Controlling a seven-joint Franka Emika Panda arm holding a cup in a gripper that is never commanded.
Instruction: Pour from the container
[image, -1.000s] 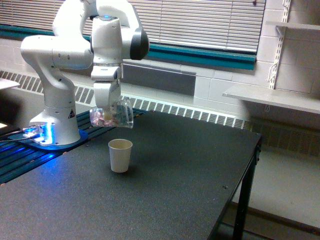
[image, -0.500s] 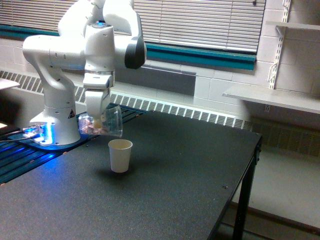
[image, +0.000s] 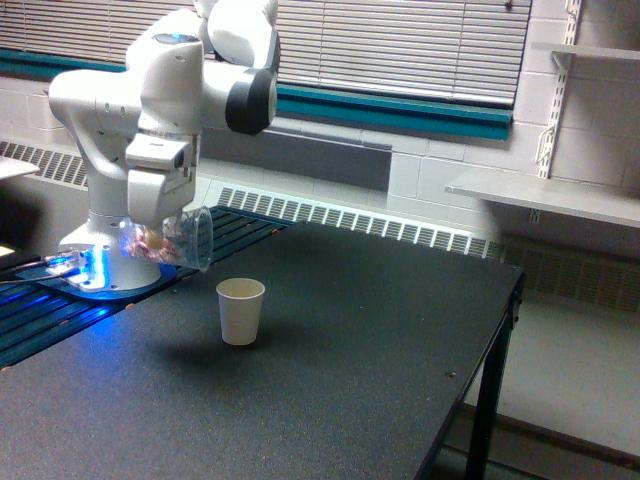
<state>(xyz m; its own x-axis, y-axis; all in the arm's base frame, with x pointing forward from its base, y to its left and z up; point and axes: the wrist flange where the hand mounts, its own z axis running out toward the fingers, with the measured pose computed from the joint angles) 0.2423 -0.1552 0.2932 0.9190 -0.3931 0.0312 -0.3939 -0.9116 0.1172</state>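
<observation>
White paper cup (image: 241, 310) stands alone (right of tipped container (image: 178, 240)).

No legible text; warning sticker on robot base (image: 140, 228) unreadable.

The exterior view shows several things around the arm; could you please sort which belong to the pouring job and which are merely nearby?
Belongs to the job:
- clear plastic cup, tilted, bits inside
- gripper holding it
- white paper cup, upright on the table

Merely nearby:
- black table
- wall shelf
- window blinds
</observation>
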